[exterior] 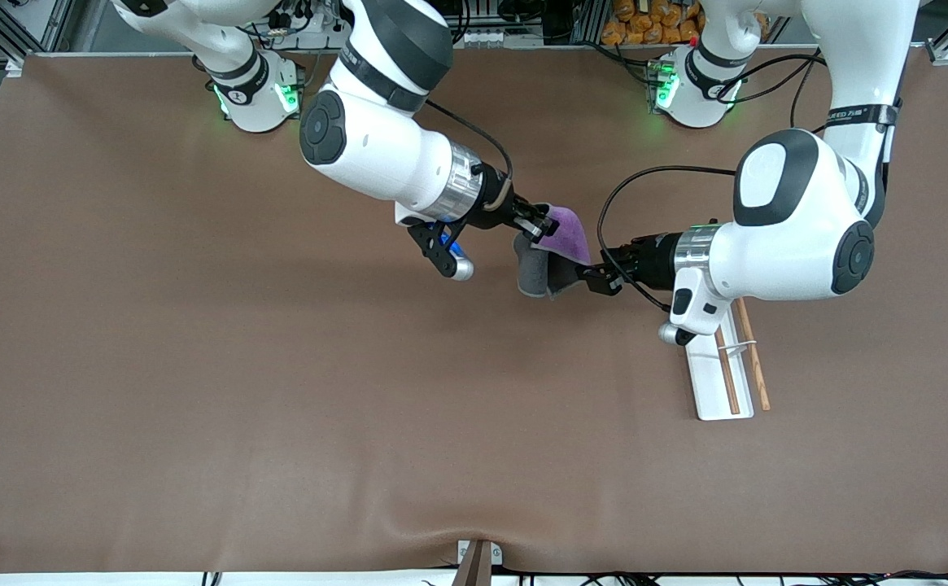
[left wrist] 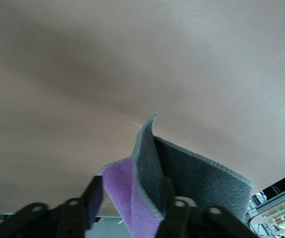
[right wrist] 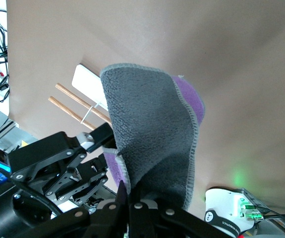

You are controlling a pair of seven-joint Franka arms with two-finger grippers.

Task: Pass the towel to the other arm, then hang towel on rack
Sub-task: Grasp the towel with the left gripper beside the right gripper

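Purple towel (exterior: pixel 565 236) hangs between both claws

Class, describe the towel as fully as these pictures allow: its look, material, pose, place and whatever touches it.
The towel is a small fleecy cloth, purple on one face, dark grey on the other, with a stitched edge. It hangs folded in the air above the middle of the table, not touching it. The right gripper is shut on one edge; the left gripper has its fingers on either side of another edge, closing.

Brown table mat (exterior: pixel 197 366), metal framing (exterior: pixel 2 32), perhaps cables along top edge (exterior: pixel 482 16)
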